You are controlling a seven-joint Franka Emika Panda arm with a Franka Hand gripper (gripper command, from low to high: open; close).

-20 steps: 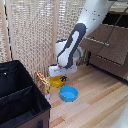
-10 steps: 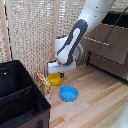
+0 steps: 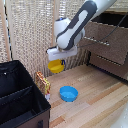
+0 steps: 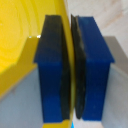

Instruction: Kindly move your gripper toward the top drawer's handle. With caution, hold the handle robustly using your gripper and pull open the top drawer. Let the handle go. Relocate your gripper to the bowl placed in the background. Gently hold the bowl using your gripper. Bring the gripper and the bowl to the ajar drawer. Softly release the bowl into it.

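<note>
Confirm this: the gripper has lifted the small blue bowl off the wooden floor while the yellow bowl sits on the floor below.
Colours are swapped. The gripper is shut on the rim of the small round yellow plastic bowl, as the wrist view shows; the larger blue bowl sits on the wooden floor in the exterior view.

Carried load: the small yellow plastic bowl (image 3: 56,66) hangs off the floor, clamped at its rim by the white gripper with blue tips (image 4: 73,70).
Below: a round blue bowl (image 3: 69,93) on the wooden plank floor (image 3: 97,102).
Exterior view's left: black box (image 3: 20,97), colourful packet (image 3: 44,83) beside it.
Far side: woven screen (image 3: 30,35).
Exterior view's right: dark brown dresser (image 3: 112,47); bare planks before it.
</note>
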